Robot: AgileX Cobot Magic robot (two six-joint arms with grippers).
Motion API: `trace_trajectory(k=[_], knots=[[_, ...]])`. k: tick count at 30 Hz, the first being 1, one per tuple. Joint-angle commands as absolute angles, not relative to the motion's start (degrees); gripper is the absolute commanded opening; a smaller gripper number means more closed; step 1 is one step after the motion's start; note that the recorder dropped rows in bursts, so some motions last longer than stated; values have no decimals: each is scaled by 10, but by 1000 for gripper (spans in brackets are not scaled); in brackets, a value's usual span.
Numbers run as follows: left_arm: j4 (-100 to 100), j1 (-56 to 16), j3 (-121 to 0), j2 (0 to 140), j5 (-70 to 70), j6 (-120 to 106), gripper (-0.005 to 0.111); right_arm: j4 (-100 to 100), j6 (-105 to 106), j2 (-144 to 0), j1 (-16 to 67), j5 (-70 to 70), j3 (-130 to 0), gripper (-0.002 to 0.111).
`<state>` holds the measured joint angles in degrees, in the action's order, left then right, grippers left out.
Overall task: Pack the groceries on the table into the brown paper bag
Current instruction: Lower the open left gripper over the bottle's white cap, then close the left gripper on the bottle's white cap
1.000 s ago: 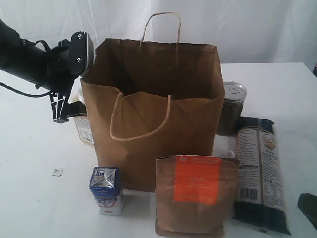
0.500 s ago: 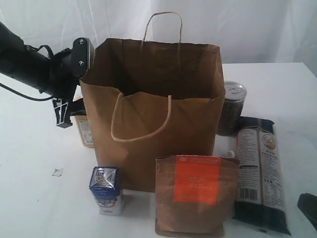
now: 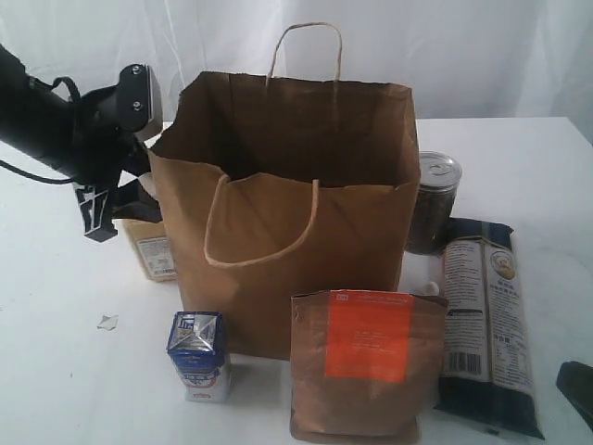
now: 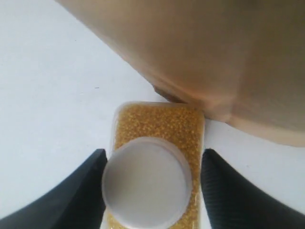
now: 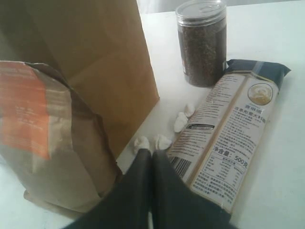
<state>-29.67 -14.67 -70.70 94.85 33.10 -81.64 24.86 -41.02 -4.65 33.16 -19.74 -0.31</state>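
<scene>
The brown paper bag (image 3: 278, 222) stands open in the middle of the table (image 3: 56, 371). At its left side my left gripper (image 3: 116, 209) is closing on the yellow-grain bottle (image 3: 153, 252), which leans a little. From the wrist, the fingers flank the bottle (image 4: 157, 124) below its white cap, gripper (image 4: 152, 157). In front stand the blue-white carton (image 3: 199, 357) and the orange-labelled pouch (image 3: 366, 366). On the right are the dark tin (image 3: 434, 204) and the noodle packet (image 3: 486, 324). My right gripper (image 5: 151, 153) is shut and empty, above the table to the right of the packet (image 5: 228, 129). No tan-lidded jar shows.
Small white scraps (image 5: 183, 119) lie on the table between the bag (image 5: 95, 52) and the noodle packet. Another scrap (image 3: 107, 322) lies left of the carton. A white curtain hangs behind. The right arm's tip (image 3: 579, 389) shows at the lower right corner.
My left gripper has moved left and slightly down beside the bag, and the yellow-grain bottle has shifted left with it and tilted. The right arm and other groceries have stayed put.
</scene>
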Motion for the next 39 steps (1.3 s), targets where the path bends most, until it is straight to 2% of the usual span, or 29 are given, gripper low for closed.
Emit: trace_trajectory(k=[1,8,20,39], knots=[[-247,-135,-703,920,382,-740,0,255,-408,-45,329,-196,0,0],[-229,-111,-703,894,423,-702,0,255,-408,-45,329,-196,0,0],[-204,-110,-700,826,529,-567,0,255,-408,-45,329,-196,0,0],[-229,-110,-485,684,464,-551,0,255,-408,-45,329,-196,0,0]])
